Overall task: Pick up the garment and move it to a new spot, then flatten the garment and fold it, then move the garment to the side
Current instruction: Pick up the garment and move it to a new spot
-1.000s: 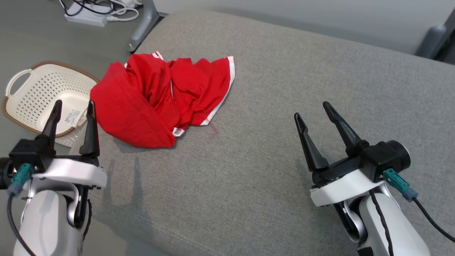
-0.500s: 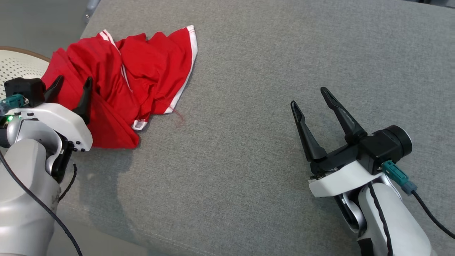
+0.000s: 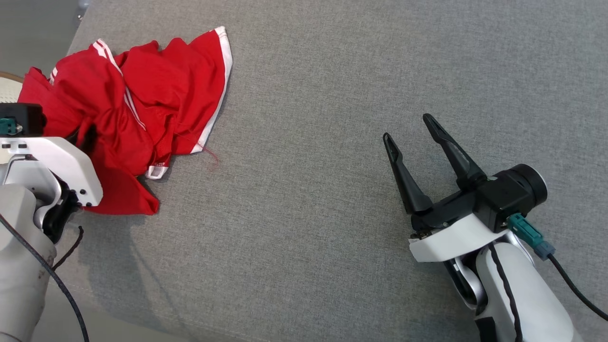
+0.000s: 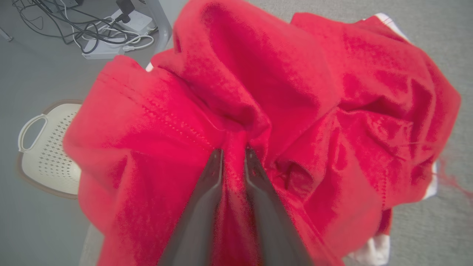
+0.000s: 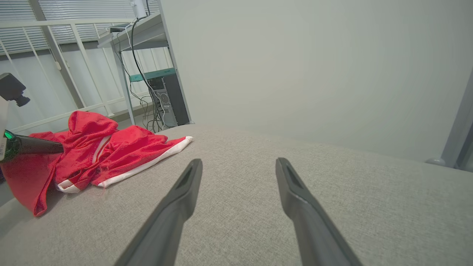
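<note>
From the head view, the red garment (image 3: pixel 137 104) with white trim lies crumpled at the far left corner of the grey fabric-covered table (image 3: pixel 332 95), its left part bunched up. The left gripper (image 3: pixel 84 135) reaches into that bunched part from the near left, its dark fingers mostly buried in the cloth. The right gripper (image 3: pixel 407 127) hovers over bare table at the near right, well apart from the garment, with its fingers spread wide and nothing between them.

In the left wrist view, the left gripper's two fingers stand close together, pinching a fold of the red garment between them. Past the cloth, a cream perforated basket (image 4: pixel 48 162) sits on the floor, with a tangle of cables (image 4: pixel 111 40) farther off.

In the right wrist view, the right gripper's fingers stand wide apart above the table. The garment lies far left, and one dark finger of the left gripper enters it from the left.
</note>
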### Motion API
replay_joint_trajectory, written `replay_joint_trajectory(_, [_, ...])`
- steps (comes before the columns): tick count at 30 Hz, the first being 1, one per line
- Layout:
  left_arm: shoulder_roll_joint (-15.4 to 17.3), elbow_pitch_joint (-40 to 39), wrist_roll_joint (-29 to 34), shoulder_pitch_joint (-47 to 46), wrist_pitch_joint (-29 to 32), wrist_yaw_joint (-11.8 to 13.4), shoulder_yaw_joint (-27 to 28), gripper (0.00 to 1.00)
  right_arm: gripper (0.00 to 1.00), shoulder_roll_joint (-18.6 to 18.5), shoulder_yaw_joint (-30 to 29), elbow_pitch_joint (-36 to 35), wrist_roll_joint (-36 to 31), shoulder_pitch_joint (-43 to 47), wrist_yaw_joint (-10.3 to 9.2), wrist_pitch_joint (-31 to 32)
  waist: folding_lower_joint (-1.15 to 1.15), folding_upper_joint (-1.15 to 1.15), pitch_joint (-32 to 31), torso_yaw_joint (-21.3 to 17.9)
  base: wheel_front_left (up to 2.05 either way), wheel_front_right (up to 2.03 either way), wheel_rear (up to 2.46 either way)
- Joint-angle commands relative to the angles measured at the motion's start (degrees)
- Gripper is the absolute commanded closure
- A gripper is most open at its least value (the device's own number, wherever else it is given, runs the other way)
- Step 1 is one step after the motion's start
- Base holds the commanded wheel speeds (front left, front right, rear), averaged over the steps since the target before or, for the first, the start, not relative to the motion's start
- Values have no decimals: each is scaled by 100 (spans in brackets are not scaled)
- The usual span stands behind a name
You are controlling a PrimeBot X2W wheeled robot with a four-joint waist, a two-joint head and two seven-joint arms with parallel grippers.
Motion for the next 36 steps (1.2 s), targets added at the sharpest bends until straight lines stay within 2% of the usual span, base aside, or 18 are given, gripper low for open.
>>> replay_joint_trajectory(1, [99,58,-69,-126,-80,0,-24,100,0,-25,-35,0,-29,-77,0,-13,0,0,11,-18,0,0,0])
replay_joint_trajectory(6, [197,255,-120,-237,-599,-1,-127,100,0,-5,-124,22,9,-51,0,-13,0,0,-84,-26,0,0,0])
replay_joint_trajectory(12, [309,355,18,-329,-1663,87,-97,100,0,21,-245,25,117,97,0,-13,0,0,-484,8,0,0,0])
replay_joint_trajectory(15, [314,285,33,-363,-1866,133,-44,100,0,23,-269,26,166,144,0,-13,0,0,-615,24,0,0,0])
replay_joint_trajectory(19, [417,-291,199,-428,-2095,345,148,100,0,34,-290,21,310,264,0,-13,0,0,-936,24,0,0,0])
replay_joint_trajectory(22, [481,-1283,399,-347,-2107,550,595,100,0,31,-283,-22,422,323,0,-13,0,0,-1111,-20,0,0,0])
replay_joint_trajectory(25, [496,-2322,896,-1,-2097,821,974,100,0,32,-311,-82,472,361,0,-13,0,0,-1277,-118,0,0,0])
replay_joint_trajectory(26, [496,-2322,896,-1,-2097,821,974,100,0,32,-311,-82,472,361,0,-13,0,0,-1277,-118,0,0,0])
replay_joint_trajectory(28, [382,-2928,1133,177,-2099,899,1220,100,0,28,-396,-145,532,389,0,-13,0,0,-1375,-220,0,0,0])
replay_joint_trajectory(32, [106,-3860,1453,541,-2100,819,1512,100,0,29,-566,-247,569,435,0,-13,0,0,-1534,-481,0,0,0])
replay_joint_trajectory(36, [-267,-4307,1609,729,-2100,611,1459,100,0,28,-742,-319,568,457,0,-12,0,0,-1646,-825,0,0,0])
